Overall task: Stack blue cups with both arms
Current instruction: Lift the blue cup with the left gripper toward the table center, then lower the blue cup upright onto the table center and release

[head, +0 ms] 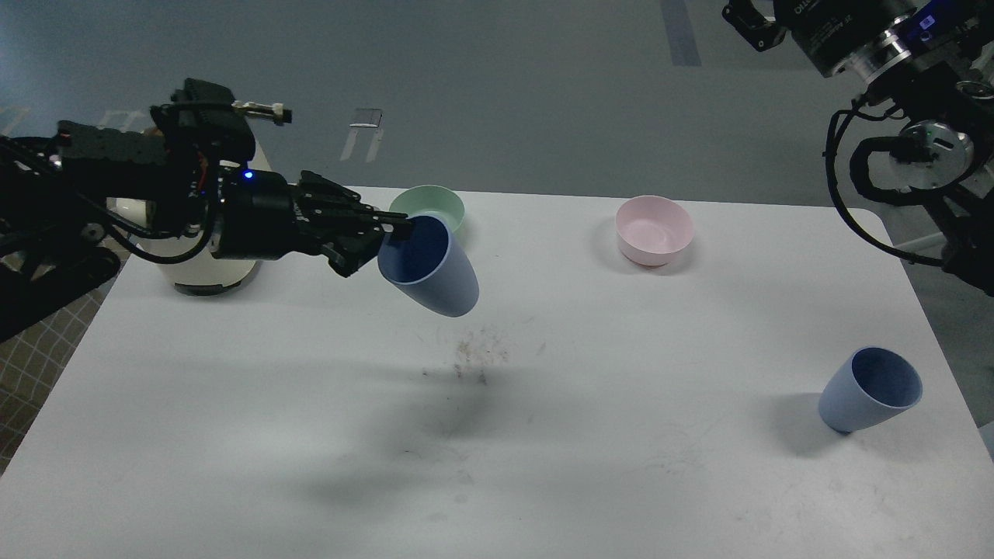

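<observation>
A white table (233, 435) fills the view. Nearest, at its right edge, a blue cup (870, 390) stands alone, untouched. Farther back on the left, the left gripper (392, 229) has its jaws pinched closed on the rim of a second blue cup (431, 268), tilted in the air. Beyond sit a green bowl (435, 206) and a pink bowl (654, 230). The right arm (901, 93) hangs top right; its jaws cannot be seen.
</observation>
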Robot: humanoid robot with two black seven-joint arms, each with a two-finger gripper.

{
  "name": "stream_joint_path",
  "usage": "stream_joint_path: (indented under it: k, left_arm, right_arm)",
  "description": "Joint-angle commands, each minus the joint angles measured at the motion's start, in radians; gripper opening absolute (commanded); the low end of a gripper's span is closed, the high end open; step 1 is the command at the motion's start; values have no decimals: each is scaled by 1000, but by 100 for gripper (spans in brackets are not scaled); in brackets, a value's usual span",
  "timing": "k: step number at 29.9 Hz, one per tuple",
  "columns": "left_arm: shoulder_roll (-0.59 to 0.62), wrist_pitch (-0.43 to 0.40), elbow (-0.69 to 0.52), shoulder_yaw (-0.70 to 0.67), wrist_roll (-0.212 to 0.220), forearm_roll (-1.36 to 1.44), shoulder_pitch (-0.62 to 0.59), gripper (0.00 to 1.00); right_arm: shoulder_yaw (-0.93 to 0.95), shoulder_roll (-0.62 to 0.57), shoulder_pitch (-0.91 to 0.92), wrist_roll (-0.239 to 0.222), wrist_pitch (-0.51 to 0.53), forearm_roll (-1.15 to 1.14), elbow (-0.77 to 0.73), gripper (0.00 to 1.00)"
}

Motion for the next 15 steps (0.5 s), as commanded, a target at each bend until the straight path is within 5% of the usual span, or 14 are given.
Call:
stream_joint_path:
  k: [1,15]
  left_arm:
    - [-122,-14,22,13,0,57,-31,0]
    - [-403,-14,209,367,0,155,-256,0]
  right_arm:
    - [-2,1,22,0,0,0,5,100]
    - [-16,-4,32,0,0,0,35,100]
